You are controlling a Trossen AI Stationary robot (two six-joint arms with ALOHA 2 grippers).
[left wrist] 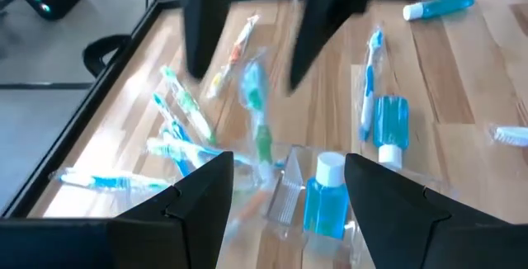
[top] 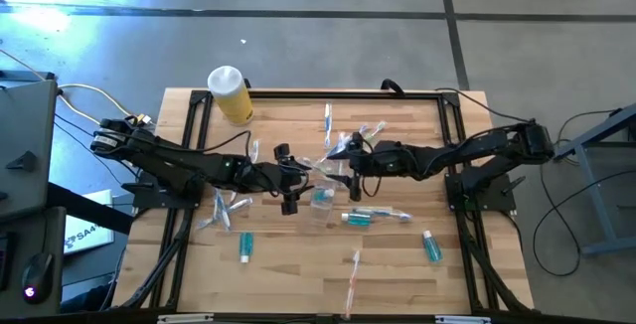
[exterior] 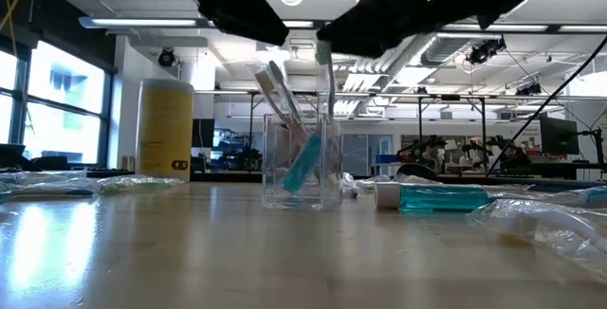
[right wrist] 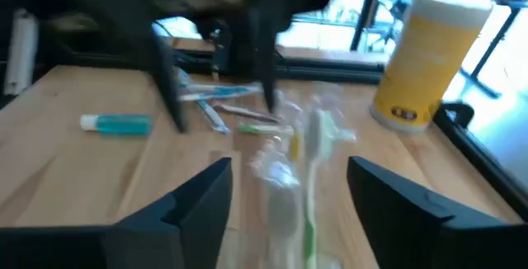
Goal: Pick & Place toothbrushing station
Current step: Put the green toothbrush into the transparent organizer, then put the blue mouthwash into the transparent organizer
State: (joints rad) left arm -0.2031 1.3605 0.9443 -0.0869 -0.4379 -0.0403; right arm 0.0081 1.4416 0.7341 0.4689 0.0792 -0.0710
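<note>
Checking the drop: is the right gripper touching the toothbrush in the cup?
Cannot tell. In the right wrist view the toothbrush stands between the right gripper's open fingers, blurred.

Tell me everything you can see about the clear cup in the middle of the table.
The cup is small, square-sided and of clear plastic, standing upright on the wooden table near its middle, between the two grippers. Inside it stand pale toothbrushes that lean and stick out above the rim, and a teal tube leaning slantwise. The left gripper is open beside it; the right gripper hangs just above, jaws apart. Neither clearly touches it.
</note>
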